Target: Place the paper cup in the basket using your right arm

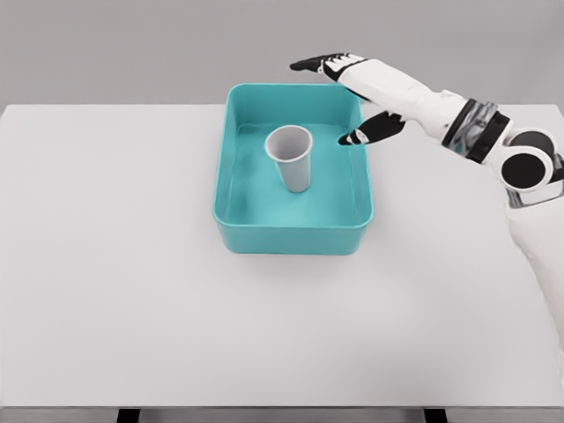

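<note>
A grey paper cup point(292, 157) stands upright inside the teal basket point(292, 237), near its middle. My right hand point(342, 99) hovers over the basket's far right corner, up and to the right of the cup. Its fingers point(319, 63) are spread and its thumb point(359, 134) points toward the cup, with a clear gap between hand and cup. The hand holds nothing. My right arm comes in from the right edge. The left arm does not show.
The basket sits on a white table point(115, 291), toward the far middle. The table's front edge runs along the bottom of the picture.
</note>
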Controlling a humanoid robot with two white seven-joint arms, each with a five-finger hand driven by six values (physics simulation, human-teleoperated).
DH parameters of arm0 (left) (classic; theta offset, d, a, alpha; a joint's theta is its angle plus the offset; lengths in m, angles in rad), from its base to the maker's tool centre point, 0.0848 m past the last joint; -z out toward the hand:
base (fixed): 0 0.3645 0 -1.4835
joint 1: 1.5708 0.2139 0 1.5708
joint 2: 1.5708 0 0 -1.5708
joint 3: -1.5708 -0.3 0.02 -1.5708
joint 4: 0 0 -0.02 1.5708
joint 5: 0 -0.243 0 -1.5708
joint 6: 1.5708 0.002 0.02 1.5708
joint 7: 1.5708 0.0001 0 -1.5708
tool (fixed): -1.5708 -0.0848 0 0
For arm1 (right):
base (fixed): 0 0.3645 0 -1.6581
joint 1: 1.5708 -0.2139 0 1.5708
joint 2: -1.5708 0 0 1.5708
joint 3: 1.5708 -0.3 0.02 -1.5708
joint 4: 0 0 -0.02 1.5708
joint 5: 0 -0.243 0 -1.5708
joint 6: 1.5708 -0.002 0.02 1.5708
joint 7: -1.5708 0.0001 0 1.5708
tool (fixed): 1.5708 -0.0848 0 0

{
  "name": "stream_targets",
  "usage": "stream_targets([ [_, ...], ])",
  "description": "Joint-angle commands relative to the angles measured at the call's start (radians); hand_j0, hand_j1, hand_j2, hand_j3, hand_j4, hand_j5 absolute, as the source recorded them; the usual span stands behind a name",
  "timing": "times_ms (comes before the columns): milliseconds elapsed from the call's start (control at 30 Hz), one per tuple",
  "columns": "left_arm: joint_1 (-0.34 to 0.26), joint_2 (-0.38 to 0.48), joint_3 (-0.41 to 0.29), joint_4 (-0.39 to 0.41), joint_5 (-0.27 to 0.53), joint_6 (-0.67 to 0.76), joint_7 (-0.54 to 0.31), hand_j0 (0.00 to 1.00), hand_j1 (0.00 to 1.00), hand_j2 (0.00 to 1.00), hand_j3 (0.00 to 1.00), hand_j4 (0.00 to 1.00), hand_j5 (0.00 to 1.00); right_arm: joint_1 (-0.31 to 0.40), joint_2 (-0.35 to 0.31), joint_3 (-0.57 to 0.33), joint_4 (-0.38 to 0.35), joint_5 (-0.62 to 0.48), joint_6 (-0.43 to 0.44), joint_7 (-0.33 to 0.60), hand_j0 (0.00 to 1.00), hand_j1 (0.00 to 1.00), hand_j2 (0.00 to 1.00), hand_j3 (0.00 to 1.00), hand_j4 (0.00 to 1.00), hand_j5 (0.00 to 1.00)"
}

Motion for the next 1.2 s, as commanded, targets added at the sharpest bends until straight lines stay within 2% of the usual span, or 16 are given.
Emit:
stream_targets([
  [0, 0.000, 0.000, 0.000, 0.000, 0.000, 0.000, 0.000, 1.00, 1.00, 1.00, 1.00, 1.00, 1.00, 0.002, -0.003, -0.008, -0.002, -0.016, 0.000, -0.001, 1.00, 1.00, 1.00, 1.00, 1.00, 1.00],
  [100, 0.000, 0.000, 0.000, 0.000, 0.000, 0.000, 0.000, 1.00, 1.00, 1.00, 1.00, 1.00, 1.00, 0.015, -0.003, -0.021, 0.003, -0.037, 0.003, -0.001, 1.00, 1.00, 1.00, 1.00, 1.00, 1.00],
  [200, 0.000, 0.000, 0.000, 0.000, 0.000, 0.000, 0.000, 1.00, 1.00, 1.00, 1.00, 1.00, 1.00, 0.052, -0.003, -0.110, 0.006, -0.048, 0.003, -0.001, 1.00, 1.00, 1.00, 1.00, 1.00, 1.00],
  [300, 0.000, 0.000, 0.000, 0.000, 0.000, 0.000, 0.000, 1.00, 1.00, 1.00, 1.00, 1.00, 1.00, 0.086, -0.009, -0.132, 0.017, -0.148, 0.008, -0.001, 1.00, 1.00, 1.00, 1.00, 1.00, 1.00],
  [400, 0.000, 0.000, 0.000, 0.000, 0.000, 0.000, 0.000, 1.00, 1.00, 1.00, 1.00, 1.00, 1.00, 0.133, -0.011, -0.172, 0.012, -0.151, 0.009, -0.001, 1.00, 1.00, 1.00, 1.00, 1.00, 1.00],
  [533, 0.000, 0.000, 0.000, 0.000, 0.000, 0.000, 0.000, 1.00, 1.00, 1.00, 1.00, 1.00, 1.00, 0.140, -0.012, -0.183, 0.018, -0.158, 0.015, -0.001, 1.00, 1.00, 1.00, 1.00, 1.00, 1.00],
  [633, 0.000, 0.000, 0.000, 0.000, 0.000, 0.000, 0.000, 1.00, 1.00, 1.00, 1.00, 1.00, 1.00, 0.140, -0.011, -0.189, 0.081, -0.252, 0.014, -0.001, 1.00, 1.00, 1.00, 1.00, 1.00, 1.00],
  [700, 0.000, 0.000, 0.000, 0.000, 0.000, 0.000, 0.000, 1.00, 1.00, 1.00, 1.00, 1.00, 1.00, 0.143, -0.012, -0.190, 0.104, -0.252, 0.014, -0.001, 1.00, 1.00, 1.00, 1.00, 1.00, 1.00],
  [900, 0.000, 0.000, 0.000, 0.000, 0.000, 0.000, 0.000, 1.00, 1.00, 1.00, 1.00, 1.00, 1.00, 0.222, -0.012, -0.275, 0.127, -0.253, 0.040, -0.001, 1.00, 1.00, 1.00, 1.00, 1.00, 1.00],
  [1167, 0.000, 0.000, 0.000, 0.000, 0.000, 0.000, 0.000, 1.00, 1.00, 1.00, 1.00, 1.00, 1.00, 0.218, -0.001, -0.287, 0.156, -0.252, 0.057, -0.001, 1.00, 1.00, 1.00, 1.00, 1.00, 1.00],
])
